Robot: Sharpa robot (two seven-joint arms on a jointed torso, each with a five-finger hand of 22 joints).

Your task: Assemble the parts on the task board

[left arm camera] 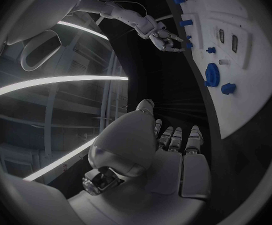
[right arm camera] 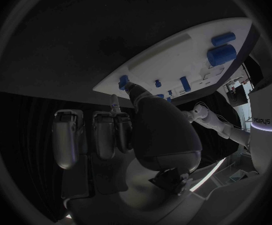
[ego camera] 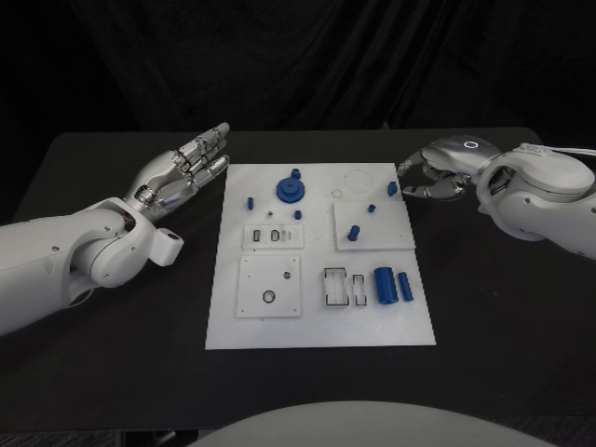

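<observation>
Flanking task board [ego camera: 319, 326], left hand [ego camera: 184, 172], right hand [ego camera: 426, 182]

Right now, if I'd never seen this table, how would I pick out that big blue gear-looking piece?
Start at the white rectangular task board in the middle of the black table. Go to its far end, toward the robot's left side, where the round blue gear-like part stands. It is wider than the small blue pegs near it, and a stub rises from its top.

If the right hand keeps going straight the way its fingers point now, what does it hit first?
Probably the small blue part at the task board's far right edge: the right hand points toward it from just beside the board. Depth is unclear, so it may pass above.
</observation>
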